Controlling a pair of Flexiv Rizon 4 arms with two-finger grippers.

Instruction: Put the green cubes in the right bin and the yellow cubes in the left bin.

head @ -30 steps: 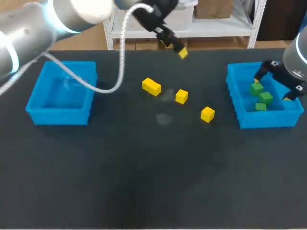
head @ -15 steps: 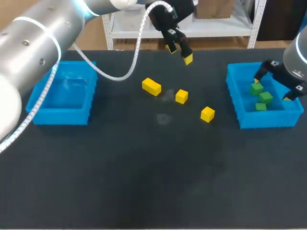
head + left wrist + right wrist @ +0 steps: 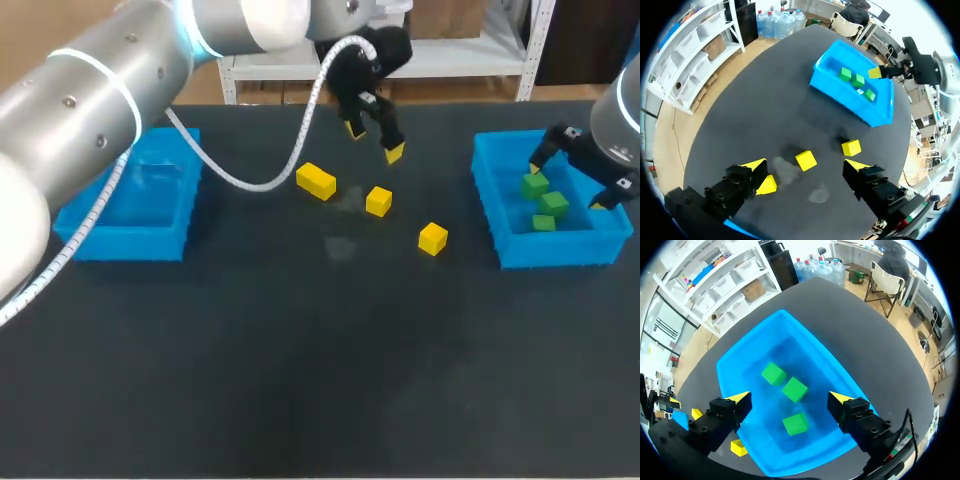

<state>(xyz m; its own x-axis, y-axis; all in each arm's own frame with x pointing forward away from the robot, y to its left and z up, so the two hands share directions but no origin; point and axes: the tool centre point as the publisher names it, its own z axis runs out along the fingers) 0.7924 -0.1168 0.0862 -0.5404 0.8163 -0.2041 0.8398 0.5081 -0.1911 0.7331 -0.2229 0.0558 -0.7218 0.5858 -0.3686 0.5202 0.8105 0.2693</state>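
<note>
Left gripper (image 3: 373,141): wide open, empty, above the table (image 3: 300,380). Three yellow cubes (image 3: 378,201) lie loose at its 8, 6 and 5 o'clock in the head view. Left bin (image 3: 70,225) sits at its 9 o'clock. Right gripper (image 3: 566,187): wide open, empty, over the right bin (image 3: 487,205), which holds three green cubes (image 3: 553,203).

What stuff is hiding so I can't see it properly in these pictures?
- Left bin, head view: the left arm and its cable cover part of the inside.
- One yellow cube, left wrist view: partly behind one of the left fingers.
- Right bin, head view: the right arm hides its far corner.
</note>
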